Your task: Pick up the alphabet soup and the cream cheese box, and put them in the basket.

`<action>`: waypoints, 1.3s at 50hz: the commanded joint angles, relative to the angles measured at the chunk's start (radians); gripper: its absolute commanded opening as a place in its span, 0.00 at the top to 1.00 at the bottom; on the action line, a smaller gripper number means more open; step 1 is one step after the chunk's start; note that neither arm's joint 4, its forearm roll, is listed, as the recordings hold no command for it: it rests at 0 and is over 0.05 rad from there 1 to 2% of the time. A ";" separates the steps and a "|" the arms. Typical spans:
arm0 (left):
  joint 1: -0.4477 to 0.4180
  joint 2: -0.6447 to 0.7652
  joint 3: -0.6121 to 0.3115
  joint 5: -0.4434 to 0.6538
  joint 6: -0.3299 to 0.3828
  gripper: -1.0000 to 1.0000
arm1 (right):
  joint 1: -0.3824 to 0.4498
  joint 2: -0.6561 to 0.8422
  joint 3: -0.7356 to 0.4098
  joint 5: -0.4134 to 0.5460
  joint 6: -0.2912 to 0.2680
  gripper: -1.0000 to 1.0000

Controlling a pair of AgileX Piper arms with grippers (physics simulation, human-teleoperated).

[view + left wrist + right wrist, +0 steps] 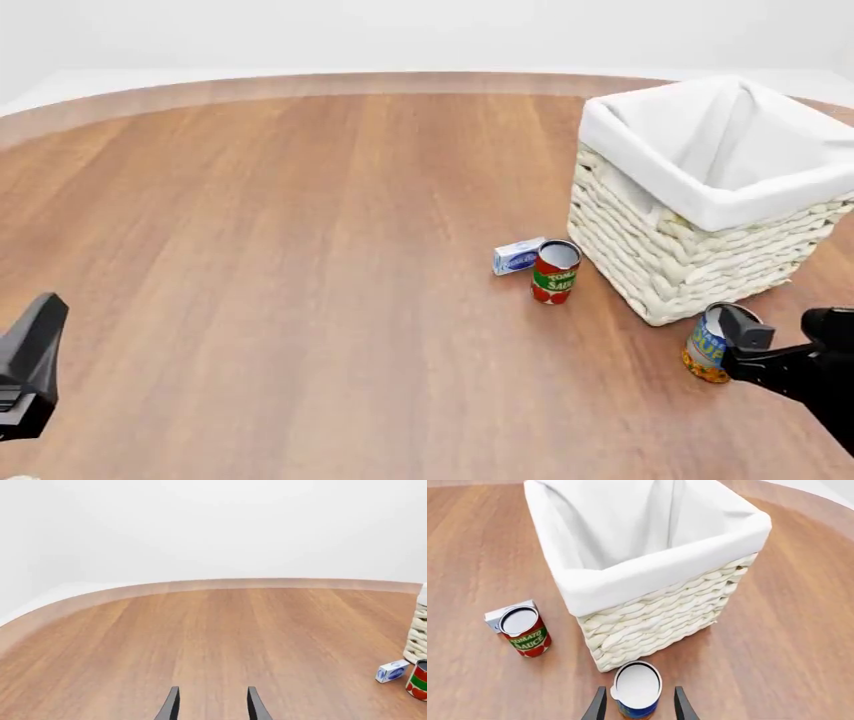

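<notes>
On the table (294,300): wooden top carrying a basket, two cans and a small box, all toward the right side in the front view.
Basket (707,190): woven wicker with a white cloth liner folded over the rim; stands upright at the right of the table.
Soup can (707,350): blue and yellow-orange label, pale top; upright just in front of the basket's near corner, close to the wicker wall.
Right gripper (638,705): fingers spread to either side of the soup can (637,690), the can standing between them; jaws parted, and whether they touch the can cannot be told.
Cream cheese box (518,256): white-grey with a blue oval logo; lies flat on the table to the left of the basket, just beside the tomato can. Also seen at the edge of the left wrist view (391,671).
Tomato can (555,271): red and green label, upright, between the box and the basket, touching neither the basket nor the soup can.
Left gripper (212,705): jaws parted and holding nothing, over bare wood, well apart from every object.
</notes>
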 commanded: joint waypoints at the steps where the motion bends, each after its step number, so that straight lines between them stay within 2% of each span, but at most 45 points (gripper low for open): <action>1: 0.000 0.000 0.000 0.000 0.001 0.00 | 0.004 0.046 0.000 -0.038 0.004 0.00; 19: 0.000 -0.002 0.000 0.002 0.000 0.00 | 0.008 0.188 0.000 -0.165 0.004 0.00; 36: 0.000 -0.003 0.001 0.003 0.000 0.00 | 0.011 0.258 0.000 -0.226 0.004 0.00; 58: 0.000 0.000 0.001 0.000 -0.001 0.00 | 0.012 0.416 0.000 -0.371 0.003 0.00; 65: 0.000 0.001 0.000 -0.001 0.000 0.00 | 0.009 0.497 0.000 -0.444 0.002 0.00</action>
